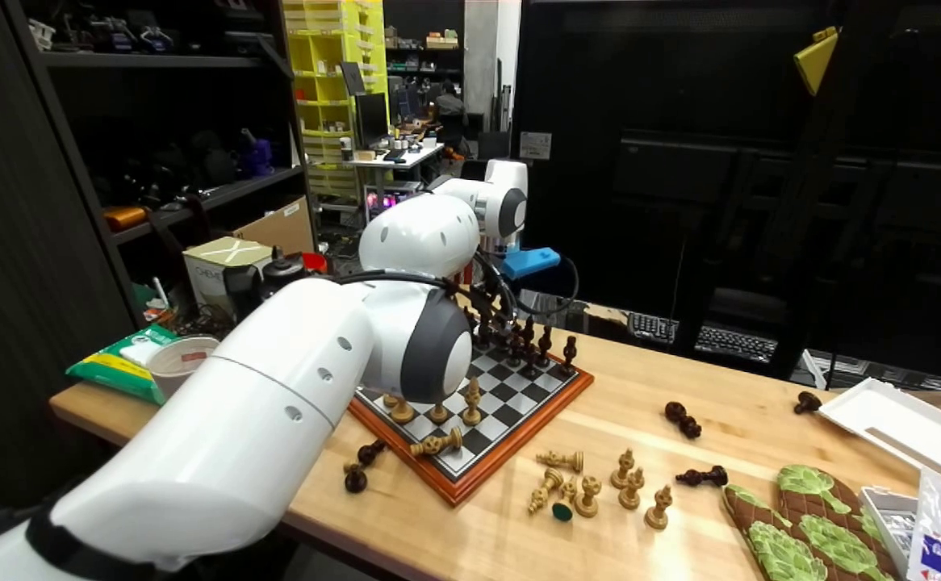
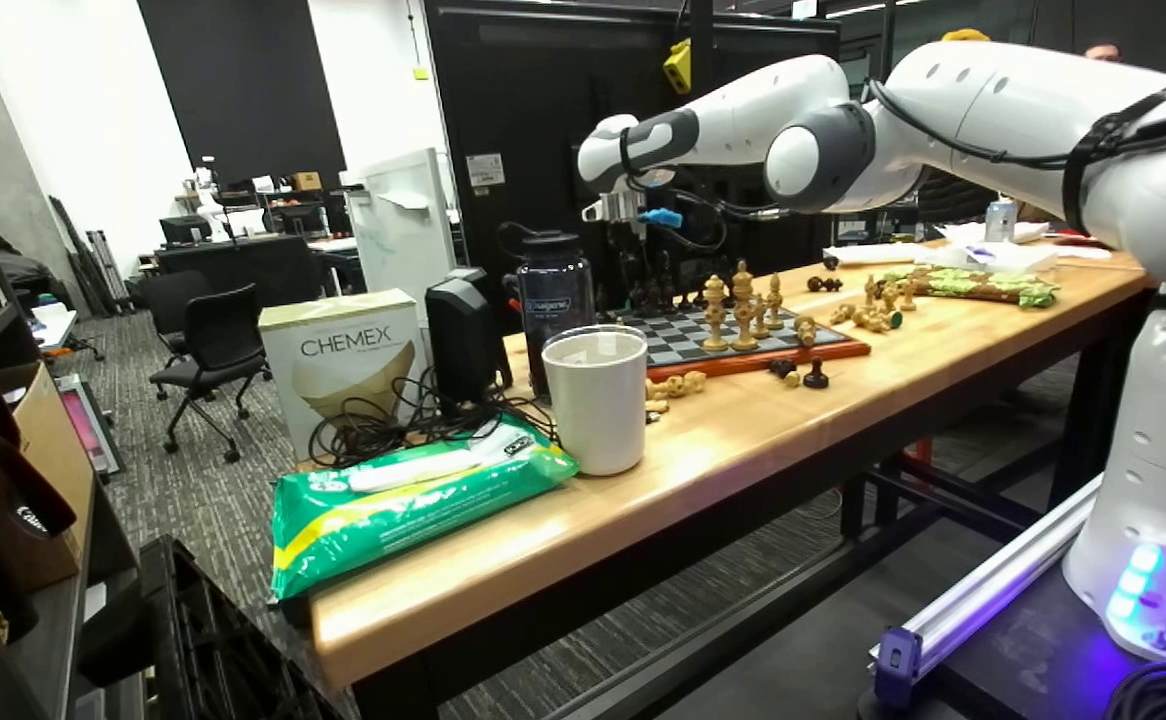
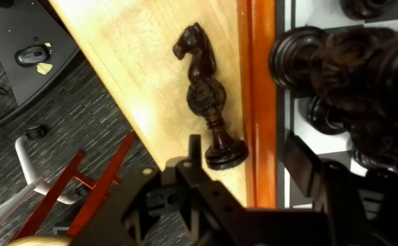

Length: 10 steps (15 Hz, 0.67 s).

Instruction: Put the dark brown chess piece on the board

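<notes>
A dark brown knight [image 3: 204, 92] lies on its side on the wooden table in the wrist view, along the board's outer edge, its base toward my gripper. The board [image 3: 264, 102] with its reddish-brown frame is just right of it; the frame also shows in both exterior views [image 1: 519, 436] [image 2: 763, 363]. My gripper [image 3: 242, 145] is open and empty. Its left finger is over the table left of the knight's base, its right finger over the board's edge squares. In an exterior view the gripper [image 2: 633, 240] hangs above the board's far side. The knight is hidden in both exterior views.
Dark pieces [image 3: 298, 58] stand on the board close to the right finger. Light pieces [image 1: 472, 402] stand on its near side. Loose dark [image 1: 683, 420] and light pieces [image 1: 587, 496] lie about the table. A bottle [image 2: 551, 290] and a white cup [image 2: 598, 400] stand beside the board.
</notes>
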### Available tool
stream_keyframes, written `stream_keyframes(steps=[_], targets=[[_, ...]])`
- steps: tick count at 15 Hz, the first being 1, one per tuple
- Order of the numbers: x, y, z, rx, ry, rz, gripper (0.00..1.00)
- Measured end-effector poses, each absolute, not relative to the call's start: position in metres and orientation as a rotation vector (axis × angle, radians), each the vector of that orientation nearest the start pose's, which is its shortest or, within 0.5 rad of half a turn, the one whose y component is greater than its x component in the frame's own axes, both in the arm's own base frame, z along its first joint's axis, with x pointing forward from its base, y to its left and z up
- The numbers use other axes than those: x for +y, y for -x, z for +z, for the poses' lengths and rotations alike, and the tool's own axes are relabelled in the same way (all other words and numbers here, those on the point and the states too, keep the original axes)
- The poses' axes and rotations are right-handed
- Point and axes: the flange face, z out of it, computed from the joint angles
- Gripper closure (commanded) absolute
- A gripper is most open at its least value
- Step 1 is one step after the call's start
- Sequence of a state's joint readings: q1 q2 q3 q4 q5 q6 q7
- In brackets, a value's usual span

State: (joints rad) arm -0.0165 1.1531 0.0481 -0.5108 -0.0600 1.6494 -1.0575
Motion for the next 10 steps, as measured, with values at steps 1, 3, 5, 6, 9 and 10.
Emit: stream_keyframes(steps=[1, 3, 5, 6, 9, 10], targets=[[-0.002, -0.7989, 0.3258, -1.602, 2.711, 0.029, 0.76], [-0.0016, -0.8001, 0.3277, -1.605, 2.717, 0.012, 0.92], [-0.0016, -0.8006, 0.3263, -1.604, 2.719, 0.009, 0.92], [-0.0016, -0.8006, 0.3261, -1.603, 2.719, 0.009, 0.92], [-0.0013, -0.8006, 0.3263, -1.603, 2.72, 0.008, 0.92], [-0.0013, -0.8006, 0.3263, -1.602, 2.72, 0.008, 0.92]])
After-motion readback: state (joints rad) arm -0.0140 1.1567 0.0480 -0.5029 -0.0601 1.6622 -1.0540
